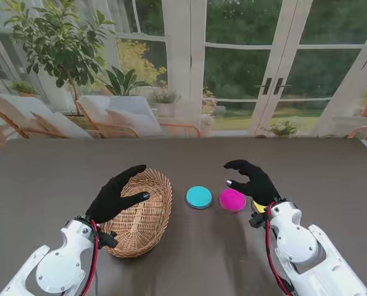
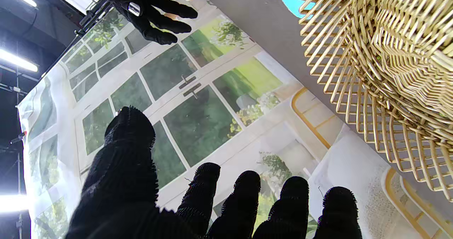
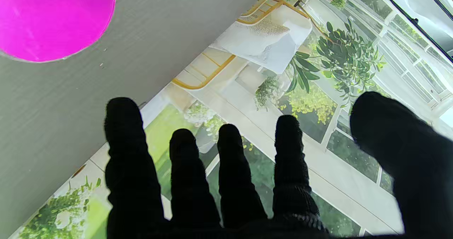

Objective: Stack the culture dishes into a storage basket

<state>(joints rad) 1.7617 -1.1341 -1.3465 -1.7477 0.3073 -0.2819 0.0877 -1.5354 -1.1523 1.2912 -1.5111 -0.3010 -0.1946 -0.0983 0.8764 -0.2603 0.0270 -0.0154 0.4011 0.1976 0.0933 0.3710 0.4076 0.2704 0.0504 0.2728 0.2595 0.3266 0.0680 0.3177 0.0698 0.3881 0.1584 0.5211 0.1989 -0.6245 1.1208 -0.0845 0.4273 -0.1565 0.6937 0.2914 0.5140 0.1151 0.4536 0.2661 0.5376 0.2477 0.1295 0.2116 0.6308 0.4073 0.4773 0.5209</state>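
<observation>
Now our right hand (image 1: 255, 182) hovers with spread fingers, holding nothing, just beside the pink dish (image 1: 232, 200), which lies on the table (image 1: 331, 166) next to the blue dish (image 1: 199, 197). Our left hand (image 1: 116, 195), also spread and empty, is over the left side of the basket (image 1: 152, 216). We think the flat dish can slide away if the fingers push its edge, and the left hand can tip the light basket.
</observation>
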